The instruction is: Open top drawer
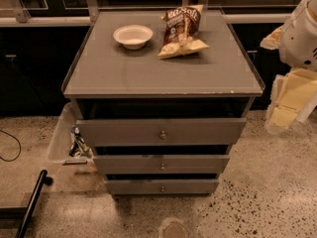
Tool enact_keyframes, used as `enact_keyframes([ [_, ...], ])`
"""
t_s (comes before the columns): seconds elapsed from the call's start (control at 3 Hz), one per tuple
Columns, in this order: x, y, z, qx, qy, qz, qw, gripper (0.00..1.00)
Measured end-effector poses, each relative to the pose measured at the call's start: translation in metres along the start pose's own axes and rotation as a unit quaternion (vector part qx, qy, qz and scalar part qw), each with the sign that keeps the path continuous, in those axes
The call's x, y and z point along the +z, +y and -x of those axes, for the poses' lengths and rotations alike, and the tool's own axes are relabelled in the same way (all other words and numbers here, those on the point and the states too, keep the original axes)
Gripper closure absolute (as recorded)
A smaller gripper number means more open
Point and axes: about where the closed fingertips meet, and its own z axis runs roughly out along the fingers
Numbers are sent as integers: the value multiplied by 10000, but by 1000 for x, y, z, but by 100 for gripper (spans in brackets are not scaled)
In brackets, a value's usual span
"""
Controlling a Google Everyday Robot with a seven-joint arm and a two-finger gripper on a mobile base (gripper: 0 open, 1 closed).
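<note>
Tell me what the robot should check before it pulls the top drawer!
1. See the brass knob on the top drawer: ok.
2. Have the claw at the knob: not ok, it hangs right of the cabinet, apart from it.
3. Find the bowl and chip bag back from the front edge: ok.
4. Know how far the top drawer is out: cannot tell.

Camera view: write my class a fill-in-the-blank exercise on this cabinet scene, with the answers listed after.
Beside the chip bag on the cabinet sits a white ___. The cabinet has ___ grey drawers. The top drawer has one round ___ at its centre. The claw is at the picture's ___ edge, apart from the drawers.
Answers: bowl, three, knob, right.
</note>
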Motion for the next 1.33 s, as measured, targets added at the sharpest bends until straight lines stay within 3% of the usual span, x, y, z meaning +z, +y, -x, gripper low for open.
enact_keyframes([
  [0.33, 42, 17, 1, -182, -142, 94, 9997, 0],
  [1.33, 105, 46, -7, -436, -621, 389, 9964, 0],
])
